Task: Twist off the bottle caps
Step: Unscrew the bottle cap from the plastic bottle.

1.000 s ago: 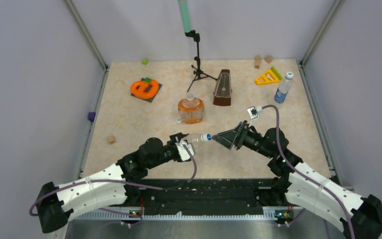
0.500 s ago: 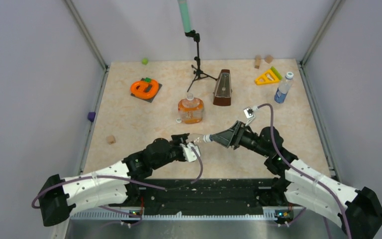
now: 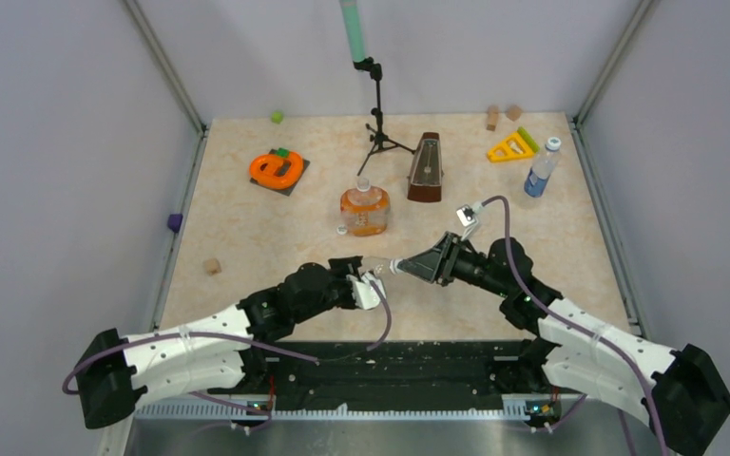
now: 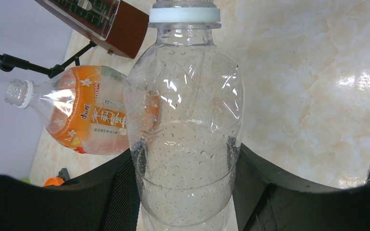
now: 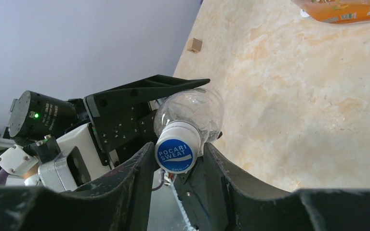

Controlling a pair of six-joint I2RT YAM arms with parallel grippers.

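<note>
- The left pincer (image 3: 363,275) is clenched on the clear bottle (image 4: 185,120). Its own camera shows a black finger pressed against each side of the bottle's body.
- In that view the top edge cuts the bottle off just above its white neck ring (image 4: 184,15), so the cap is out of frame.
- Only the right wrist view shows the blue cap (image 5: 175,152) plainly, facing the lens between the right pincer's fingers (image 5: 142,168). They crowd both its sides, but I cannot tell whether they press it.
- From above, the cap is a speck where the right pincer (image 3: 405,268) meets the bottle over the worktop (image 3: 247,237).
- The orange bottle (image 4: 84,118) stands behind, near the metronome (image 3: 426,169). Whether its ridged clear top is a cap is hard to make out.
- The blue-label bottle (image 3: 540,171) shows only from above, at the far right.
</note>
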